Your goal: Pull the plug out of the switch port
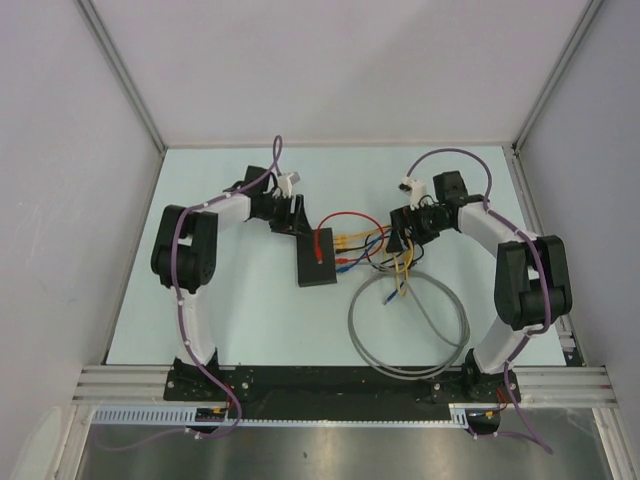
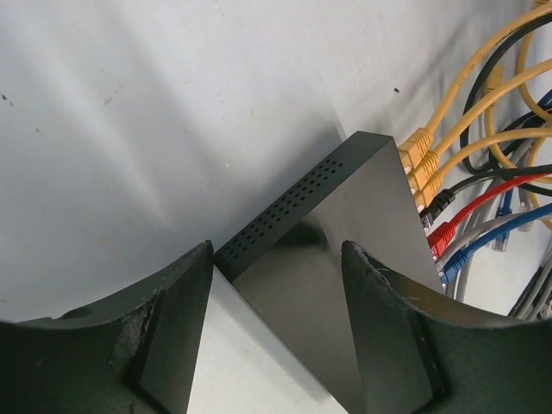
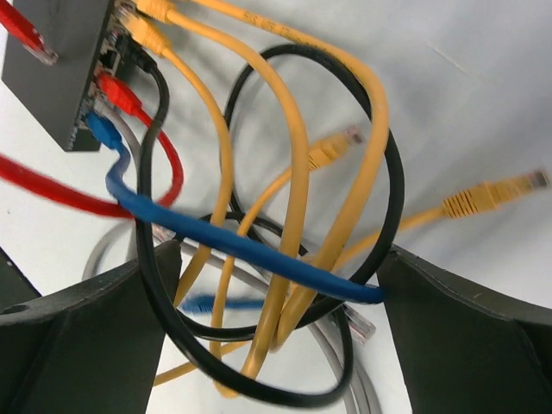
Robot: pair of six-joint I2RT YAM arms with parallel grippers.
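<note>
Cables (image 3: pixel 250 248) in yellow, black, red and blue tangle on the pale worktop (image 1: pixel 230 310), just right of the small, flat, matte-black rectangular switch (image 1: pixel 318 258). The switch lies near the middle of the worktop, between the two arms, with its socket edge turned toward the right arm. Several moulded connectors sit in that edge, among them a red plug (image 2: pixel 442 233) and a blue plug (image 2: pixel 457 257), with yellow ones above them. None looks withdrawn yet.

The left tool (image 2: pixel 276 259) is spread wide and straddles the far end of the box on the side away from the sockets. Whether either finger presses the casing I cannot tell. Its placing suggests a bracing role, pinning the light box so that a tug on a plug does not simply drag it across the surface.

The right tool (image 3: pixel 278 259) is also wide apart and holds nothing. It sits low among the looping leads, which cross the gap between its fingers, and it faces the socket edge from some way off. Two loose yellow connectors lie unplugged nearby. A grey cable loop (image 1: pixel 351 318) rests closer to the arm bases. Which plug is meant is unclear, and the crossing leads could snag a finger on approach.
</note>
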